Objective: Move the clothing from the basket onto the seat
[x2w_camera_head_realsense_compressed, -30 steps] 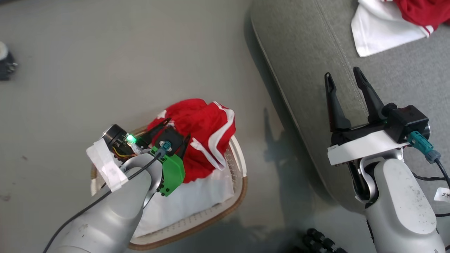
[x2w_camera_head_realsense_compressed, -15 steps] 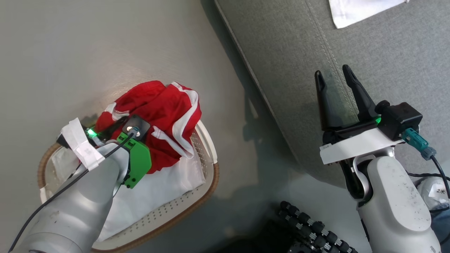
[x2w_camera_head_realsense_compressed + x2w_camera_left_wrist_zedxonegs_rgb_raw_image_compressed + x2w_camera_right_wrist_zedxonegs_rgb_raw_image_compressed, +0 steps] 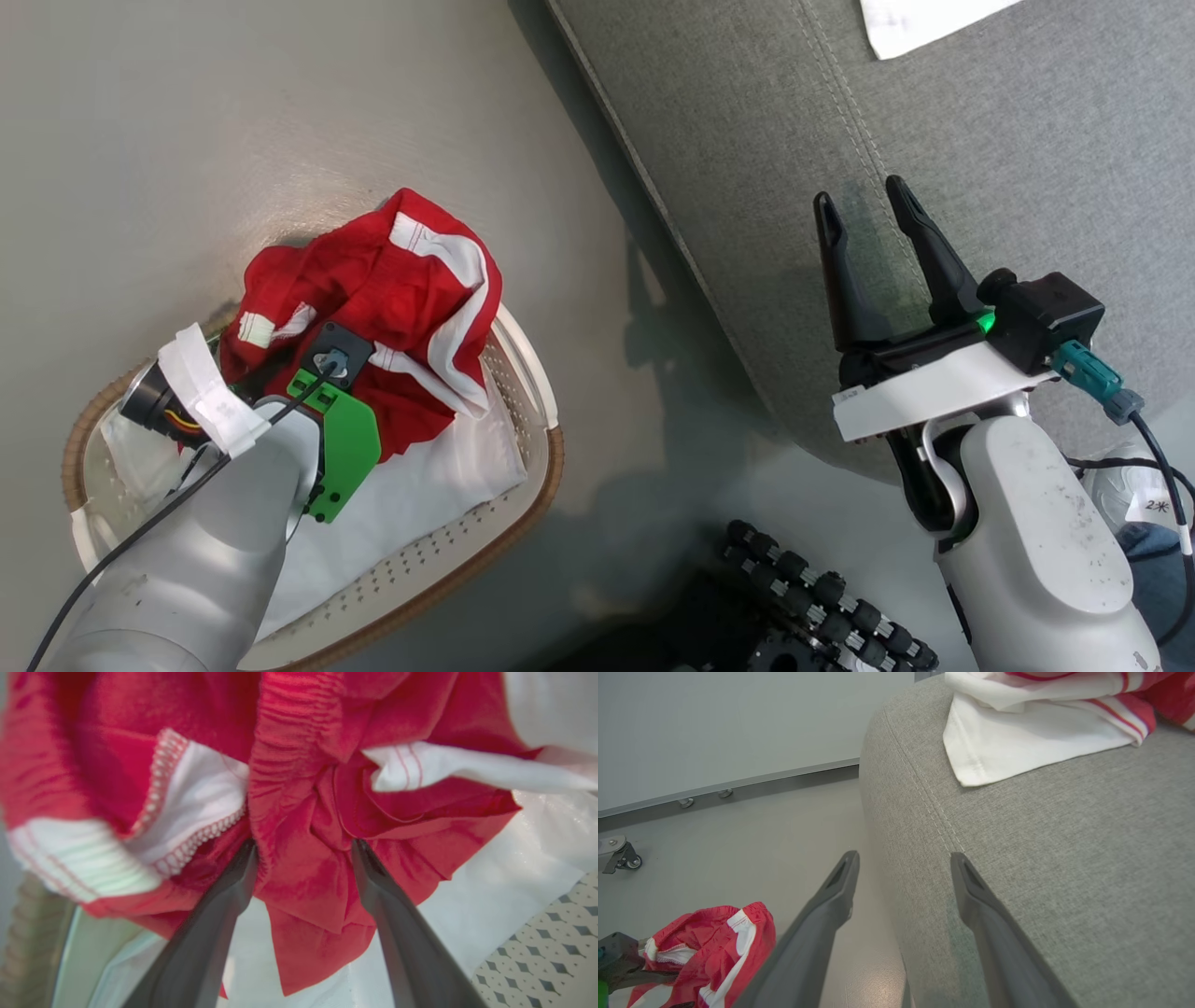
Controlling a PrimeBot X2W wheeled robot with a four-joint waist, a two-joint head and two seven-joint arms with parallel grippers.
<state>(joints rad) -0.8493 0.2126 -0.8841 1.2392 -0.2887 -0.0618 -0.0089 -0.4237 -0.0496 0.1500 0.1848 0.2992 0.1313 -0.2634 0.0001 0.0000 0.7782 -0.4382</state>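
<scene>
That red garment (image 3: 373,280) is about as floppy as it gets: thin, light, slick sports fabric. Weight's no worry, but I reckon it'll sag and trail, and it could drag the white liner (image 3: 420,504) up with it. I'd grab a fat bunch near the ribbed elastic band, not one loose edge. It's heaped at the far end of the basket (image 3: 551,457), spilling over the rim. The left gripper (image 3: 304,844) is dug right into it, jaws apart with a wad of red between them. The fabric touches both fingers but isn't pinched, as far as I can see. The right gripper (image 3: 860,196) hangs over the edge of the grey seat (image 3: 747,140), jaws apart, nothing in them. A jersey (image 3: 1017,732) already lies on the seat.
</scene>
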